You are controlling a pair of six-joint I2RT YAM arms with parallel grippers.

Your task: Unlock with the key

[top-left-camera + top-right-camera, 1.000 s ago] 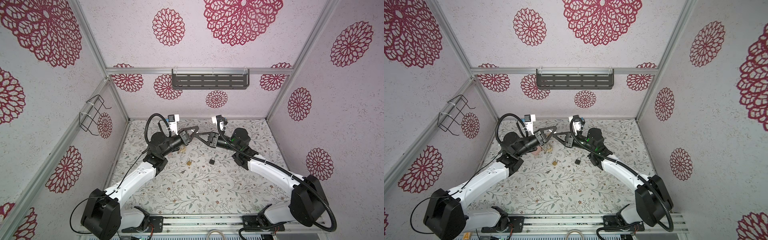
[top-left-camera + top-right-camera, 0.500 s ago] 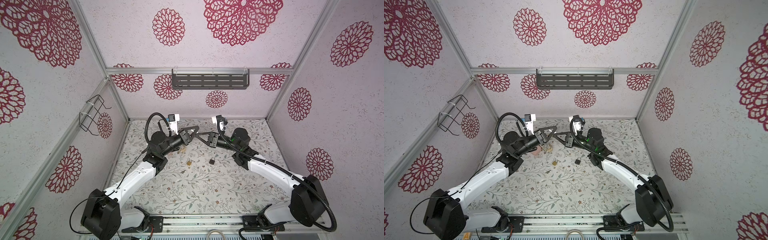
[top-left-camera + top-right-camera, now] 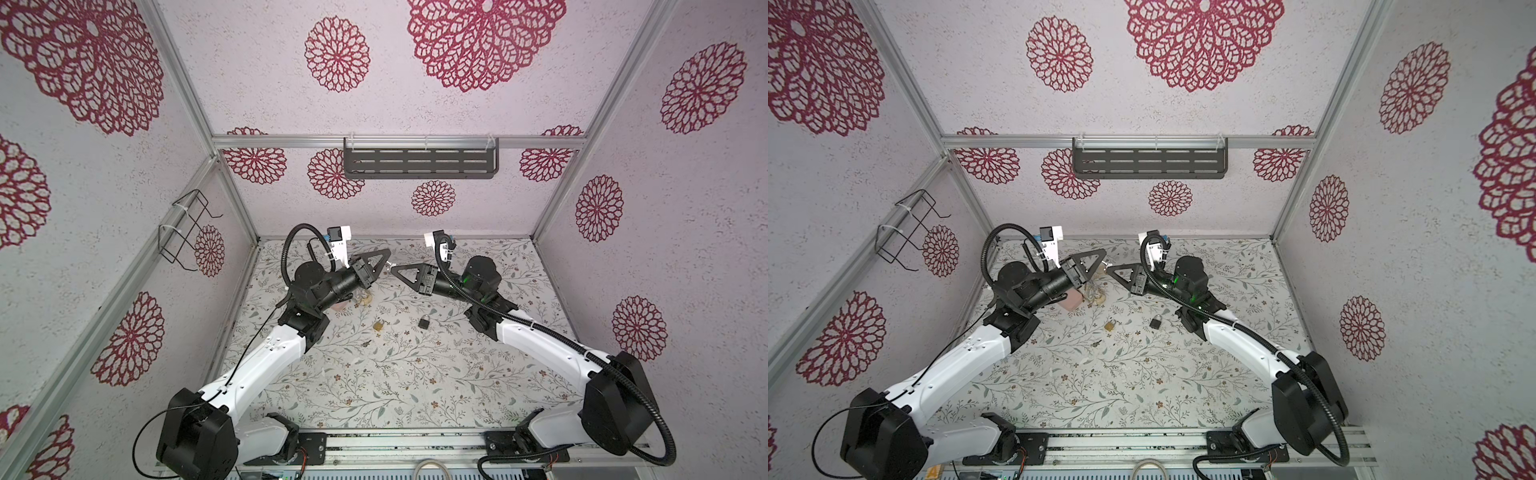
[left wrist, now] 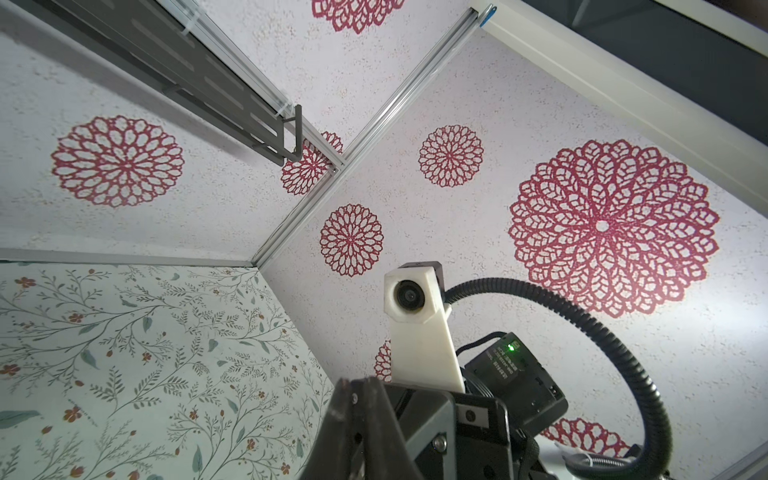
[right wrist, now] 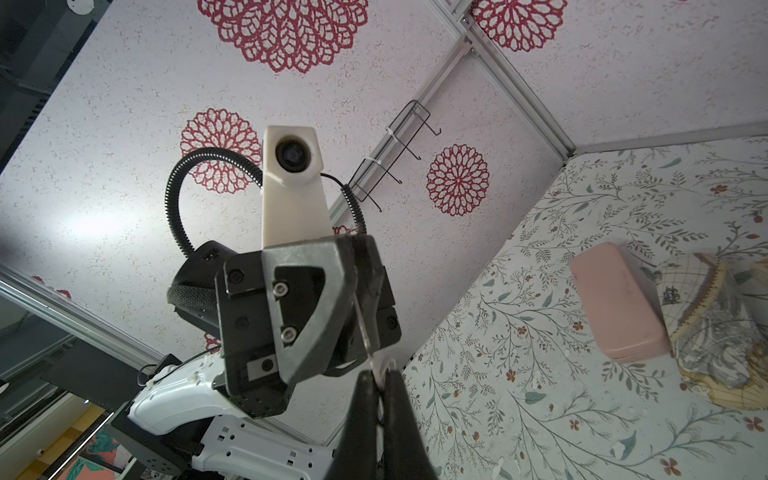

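Both arms are raised over the back of the table, tips close together. In both top views my left gripper (image 3: 388, 252) (image 3: 1104, 252) faces my right gripper (image 3: 393, 269) (image 3: 1108, 268), with a small silvery key (image 3: 390, 265) between them. In the right wrist view the thin key (image 5: 365, 332) runs from the left gripper's shut fingers (image 5: 365, 274) down into my right gripper (image 5: 377, 374), which is shut on its pale end. A brass padlock (image 3: 378, 325) and a dark padlock (image 3: 424, 322) lie on the table below. In its own wrist view my left gripper (image 4: 357, 386) looks shut.
A pink case (image 3: 340, 305) (image 5: 619, 299) and a clear bag of oddments (image 3: 365, 297) lie under the left arm. A small dark key-like piece (image 3: 366, 343) rests nearer the front. A dark shelf (image 3: 419, 162) hangs on the back wall and a wire rack (image 3: 187, 230) on the left wall.
The left gripper's tip has crept slightly up and back. The right gripper has barely moved, and a small gap has opened between the tips.
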